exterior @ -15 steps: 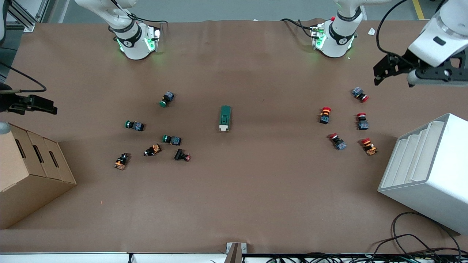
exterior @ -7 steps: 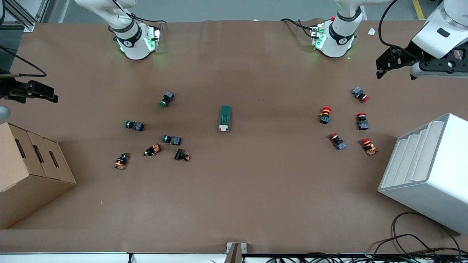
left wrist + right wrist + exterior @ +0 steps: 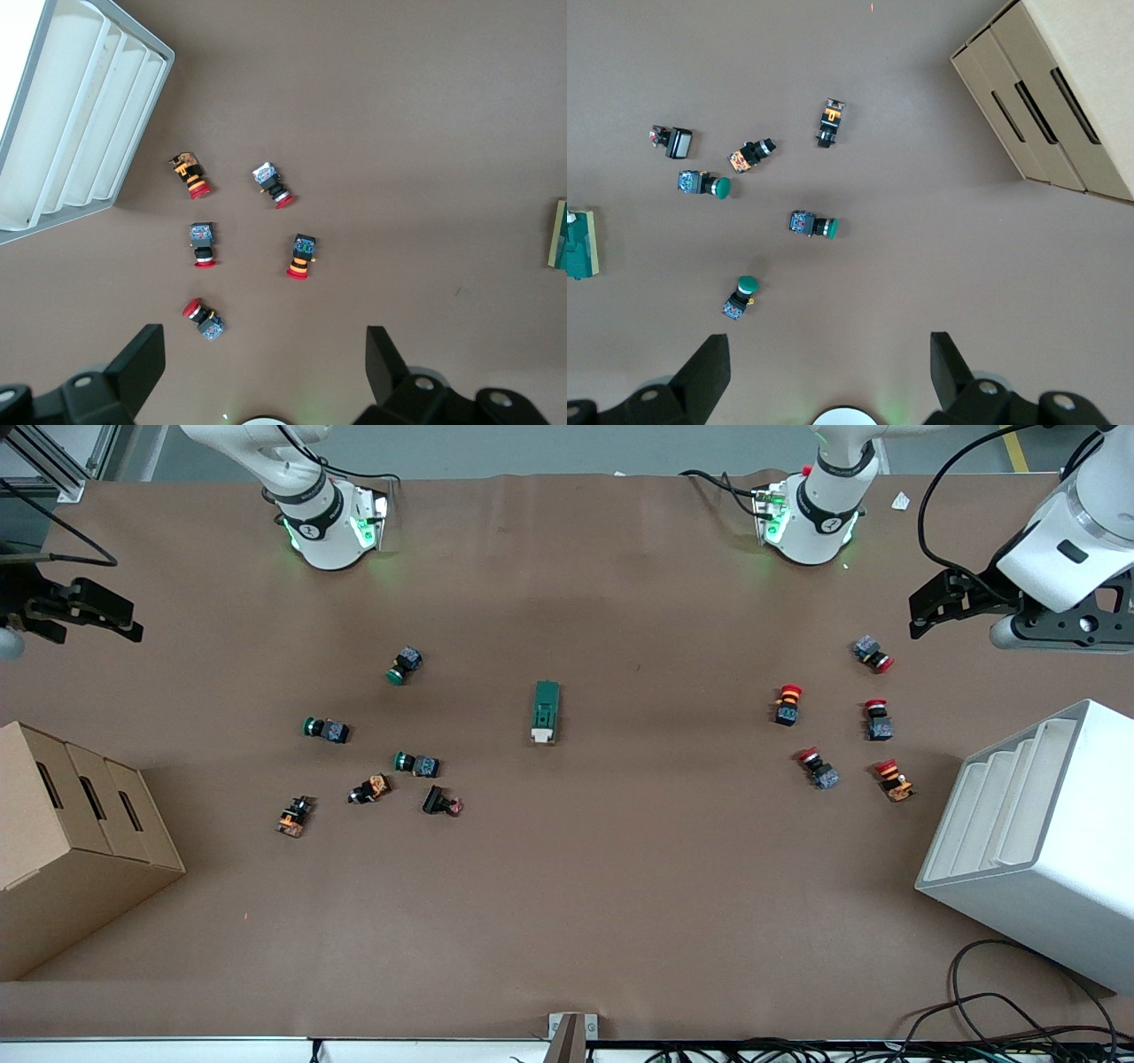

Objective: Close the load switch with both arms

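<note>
Load switch (image 3: 546, 711) lies alone mid-bench, green body, pale end toward the front camera; whether closed cannot be told, so scene fits either before or after the closing. Left tool (image 3: 266, 363) high over the red buttons (image 3: 833, 717), fingers wide apart, holding nothing; right tool (image 3: 828, 361) likewise over its bench end. Since earlier frames: both arms shifted slightly; switch unmoved.
</note>
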Robot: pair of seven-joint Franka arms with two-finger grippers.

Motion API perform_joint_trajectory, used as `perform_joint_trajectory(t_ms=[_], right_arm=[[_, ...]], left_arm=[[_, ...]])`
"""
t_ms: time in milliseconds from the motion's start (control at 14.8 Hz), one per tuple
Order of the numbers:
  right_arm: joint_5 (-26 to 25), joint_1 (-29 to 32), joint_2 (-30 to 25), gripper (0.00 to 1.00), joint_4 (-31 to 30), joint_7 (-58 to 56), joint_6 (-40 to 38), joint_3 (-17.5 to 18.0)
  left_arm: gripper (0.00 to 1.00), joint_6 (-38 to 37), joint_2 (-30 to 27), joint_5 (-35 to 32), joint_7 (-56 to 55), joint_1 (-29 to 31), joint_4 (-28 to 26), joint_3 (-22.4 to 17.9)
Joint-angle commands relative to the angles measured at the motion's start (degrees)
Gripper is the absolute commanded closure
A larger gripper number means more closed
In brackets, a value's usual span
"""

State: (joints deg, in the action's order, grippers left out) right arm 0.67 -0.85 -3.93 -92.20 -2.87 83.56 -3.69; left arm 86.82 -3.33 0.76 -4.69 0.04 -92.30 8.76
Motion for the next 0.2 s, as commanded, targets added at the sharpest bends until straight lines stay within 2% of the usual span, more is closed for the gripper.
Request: perform_joint_trajectory(t_ms=[0, 135], right_arm=[[0.4, -0.6, -3.5, 0.0, -2.4, -0.1, 0.9, -0.4], [0.3, -0.1, -3.5, 0.0, -2.5, -0.1, 1.1, -0.3]], left_arm=[[0.0, -1.4, 0.2, 0.5, -0.1, 0.1, 1.6, -0.1], [0.0, -1.5, 0.0, 0.4, -0.1, 0.1, 1.7, -0.1]])
